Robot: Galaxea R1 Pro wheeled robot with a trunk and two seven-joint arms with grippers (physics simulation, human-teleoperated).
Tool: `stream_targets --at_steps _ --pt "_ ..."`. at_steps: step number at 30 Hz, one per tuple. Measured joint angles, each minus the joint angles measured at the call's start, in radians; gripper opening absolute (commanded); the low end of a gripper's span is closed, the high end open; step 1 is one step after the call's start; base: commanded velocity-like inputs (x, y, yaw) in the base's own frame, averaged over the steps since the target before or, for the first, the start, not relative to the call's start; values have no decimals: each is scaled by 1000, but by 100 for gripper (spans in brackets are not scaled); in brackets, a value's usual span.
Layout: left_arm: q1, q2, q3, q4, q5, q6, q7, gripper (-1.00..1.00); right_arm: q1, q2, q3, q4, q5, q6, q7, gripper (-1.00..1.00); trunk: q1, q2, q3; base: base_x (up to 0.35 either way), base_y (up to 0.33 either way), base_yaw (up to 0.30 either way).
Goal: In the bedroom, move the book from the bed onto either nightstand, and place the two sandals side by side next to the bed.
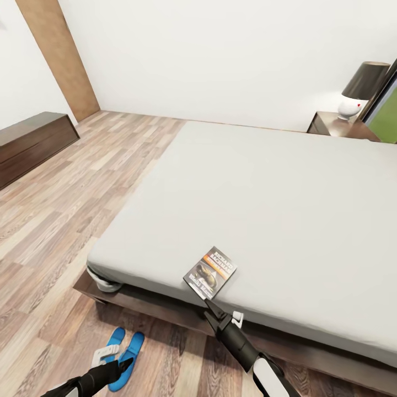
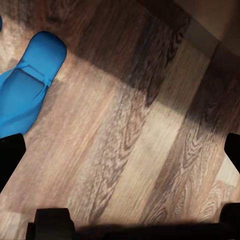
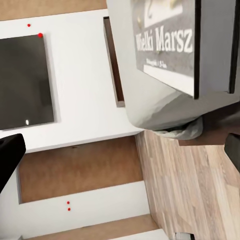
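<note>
- The right arm rose from the bottom right of the head view, slanting up and left; the right gripper (image 1: 209,305) pointed at the near edge of the bed (image 1: 286,182), its tip just below the book's lower corner. In the right wrist view its fingers (image 3: 10,155) showed at opposite frame edges, spread wide, holding nothing.
- The left arm lay low at the bottom left of the head view, with the left gripper (image 1: 124,364) over the wood-plank floor (image 1: 66,220) beside the sandals. Its fingers (image 2: 9,152) were spread apart and empty.
- The book (image 1: 210,272) lay flat on the grey mattress near the bed's front edge, lower centre of the head view, its long axis tilted from lower left to upper right.
- The cover read "Wielki Marsz" in white in the right wrist view; the smaller print was unreadable.
- The two blue sandals (image 1: 125,355) lay side by side on the floor in front of the bed, lower left, pointing up and slightly right.
- A nightstand (image 1: 333,124) with a lamp (image 1: 361,88) stood upper right, beyond the bed.
</note>
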Motion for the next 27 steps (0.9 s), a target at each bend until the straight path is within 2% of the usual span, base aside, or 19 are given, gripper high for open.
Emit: stream_targets --at_steps 21,27 --pt "0 -1 0 0 0 0 2 100 0 0 0 0 0 0 0 100 0 0 0 39 -20 0" --pt "0 -1 0 0 0 0 2 100 0 0 0 0 0 0 0 100 23 -42 -19 0 0 0"
